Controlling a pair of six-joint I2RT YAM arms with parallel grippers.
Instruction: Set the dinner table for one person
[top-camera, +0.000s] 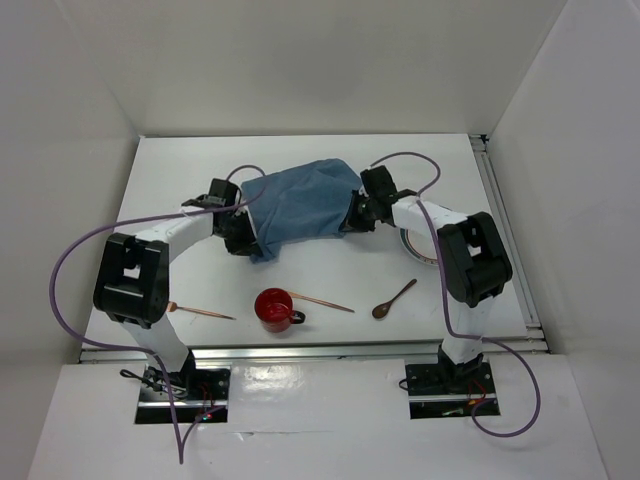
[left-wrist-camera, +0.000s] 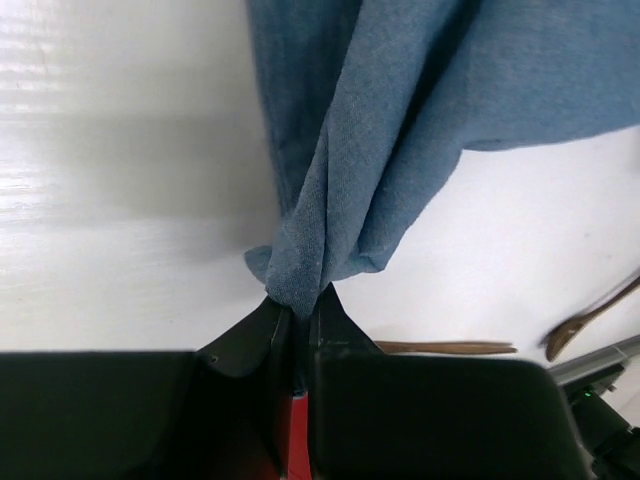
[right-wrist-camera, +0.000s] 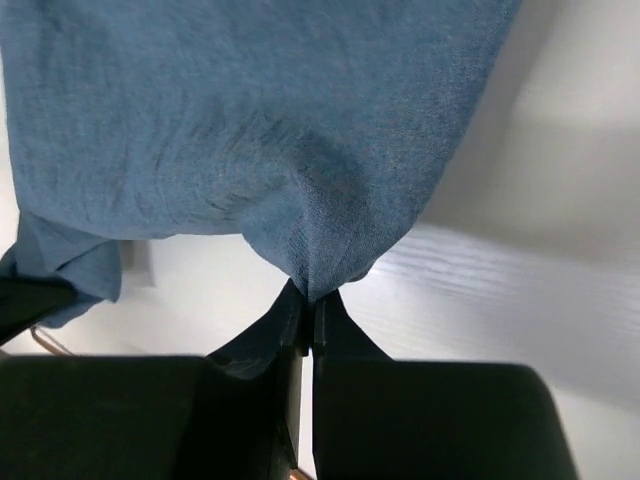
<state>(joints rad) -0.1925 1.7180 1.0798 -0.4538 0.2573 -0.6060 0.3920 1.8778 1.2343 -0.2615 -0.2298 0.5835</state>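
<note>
A blue cloth placemat (top-camera: 300, 205) hangs bunched between my two grippers over the middle of the white dinner table (top-camera: 175, 185). My left gripper (top-camera: 243, 238) is shut on the cloth's left corner; the left wrist view shows the gripper (left-wrist-camera: 298, 300) pinching the folded cloth (left-wrist-camera: 400, 120). My right gripper (top-camera: 353, 215) is shut on the right edge; the right wrist view shows the gripper (right-wrist-camera: 308, 298) pinching the cloth (right-wrist-camera: 250, 130). The cloth is lifted off the table between them.
A red cup (top-camera: 273, 308) stands near the front edge. One wooden fork (top-camera: 203, 312) lies to its left, a wooden chopstick to its right. A wooden spoon (top-camera: 393, 298) lies front right. A plate (top-camera: 414, 247) is partly hidden under the right arm. A metal rail (top-camera: 508, 235) runs along the right edge.
</note>
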